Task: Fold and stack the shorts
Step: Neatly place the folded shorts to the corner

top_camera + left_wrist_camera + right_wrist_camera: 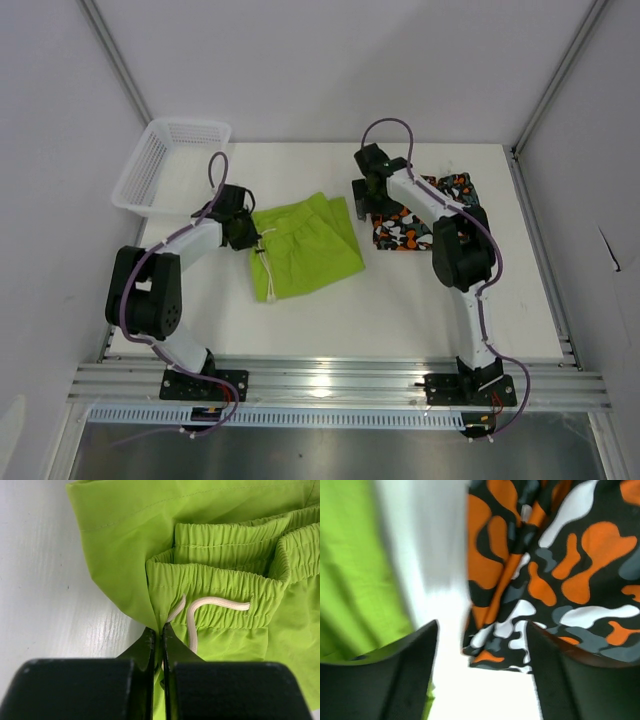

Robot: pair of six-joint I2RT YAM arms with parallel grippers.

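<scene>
A white table (350, 320) is seen from above, with two robot arms fixed at its near edge. Two pairs of shorts lie on it, side by side, with a strip of bare table between them.

The lime green shorts (305, 245) lie near the middle of the table, spread fairly flat with some creases. Their gathered elastic waistband (215, 582) is turned toward the left arm. A white drawstring (210, 605) loops out of the waistband and trails down the front.

The left claw (243, 232) sits at the left edge of these shorts. Its two black fingers (175, 650) are pressed together. They pinch a fold of green cloth at the corner of the waistband, just beside the drawstring.

The camouflage shorts (410, 225), blotched in orange, black, grey and white, lie toward the far right of the table. They are rumpled, and the right arm partly covers them from above.

The right claw (365, 195) hovers at the left edge of the camouflage shorts, above the gap between the two pairs. Its wrist view is blurred. Its fingers (400, 675) stand well apart with nothing gripped. The corner of the patterned cloth shows between them, and the green cloth lies off to the left.

A white mesh basket (170, 165) stands at the far left corner of the table, apart from both pairs of shorts.
</scene>
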